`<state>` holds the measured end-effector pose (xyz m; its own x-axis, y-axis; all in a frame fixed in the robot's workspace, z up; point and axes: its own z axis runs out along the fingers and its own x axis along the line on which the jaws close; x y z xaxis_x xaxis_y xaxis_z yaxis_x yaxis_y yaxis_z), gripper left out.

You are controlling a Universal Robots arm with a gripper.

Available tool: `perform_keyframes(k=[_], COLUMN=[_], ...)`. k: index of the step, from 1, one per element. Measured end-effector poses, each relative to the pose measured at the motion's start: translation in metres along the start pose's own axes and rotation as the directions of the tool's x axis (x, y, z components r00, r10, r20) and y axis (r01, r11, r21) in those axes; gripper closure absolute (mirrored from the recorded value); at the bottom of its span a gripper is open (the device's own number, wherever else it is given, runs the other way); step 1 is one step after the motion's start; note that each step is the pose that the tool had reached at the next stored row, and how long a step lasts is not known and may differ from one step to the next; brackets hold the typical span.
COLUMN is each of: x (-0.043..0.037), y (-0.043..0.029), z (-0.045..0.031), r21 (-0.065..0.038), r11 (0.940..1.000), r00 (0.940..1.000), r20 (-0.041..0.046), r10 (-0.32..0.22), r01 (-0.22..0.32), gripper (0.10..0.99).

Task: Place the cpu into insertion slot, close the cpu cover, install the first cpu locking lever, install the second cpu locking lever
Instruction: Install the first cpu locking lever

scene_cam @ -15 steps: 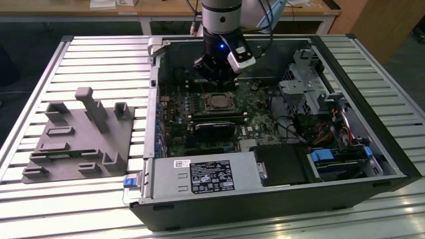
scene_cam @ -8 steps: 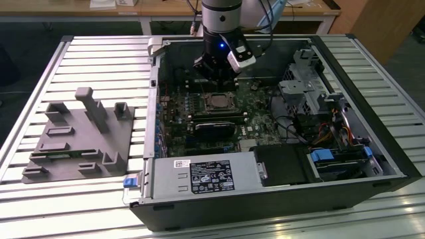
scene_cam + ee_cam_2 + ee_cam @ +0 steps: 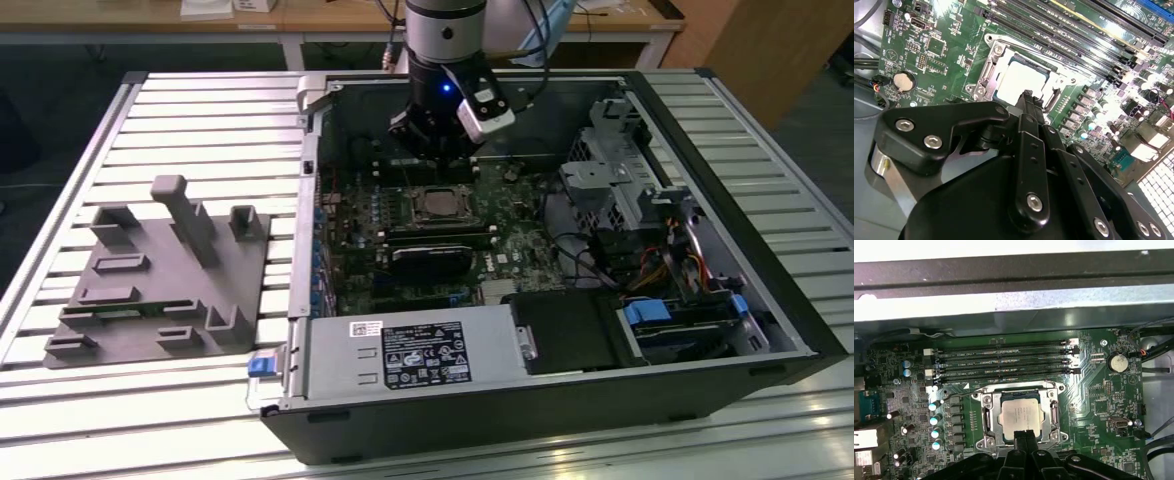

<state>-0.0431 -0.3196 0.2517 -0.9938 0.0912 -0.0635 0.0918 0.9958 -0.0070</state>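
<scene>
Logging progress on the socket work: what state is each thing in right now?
computer case: lying on its side, side panel off.
cpu: lying flat, seated in the board.
cpu cover: down flat, framing the cpu.
gripper: shut, tips at the cpu's edge.

"BATTERY" can be made out on the board beside the coin cell; the black label (image 3: 424, 354) and the small white barcode sticker (image 3: 363, 328) on the grey power box (image 3: 334, 368), at the computer case's (image 3: 534, 420) edge nearest the exterior view's camera, carry print too fine to read; likewise the processor chip's (image 3: 1022, 415) face and the memory slots (image 3: 999, 362).
</scene>
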Motion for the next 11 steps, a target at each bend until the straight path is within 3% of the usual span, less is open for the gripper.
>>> perform_keyframes(k=[11], x=[0.0103], y=[-0.0009], z=[-0.0007], r21=[0.000], r11=[1.0000], r00=[1.0000], r20=[0.0000], r10=[0.000], r01=[0.000], gripper=[0.980])
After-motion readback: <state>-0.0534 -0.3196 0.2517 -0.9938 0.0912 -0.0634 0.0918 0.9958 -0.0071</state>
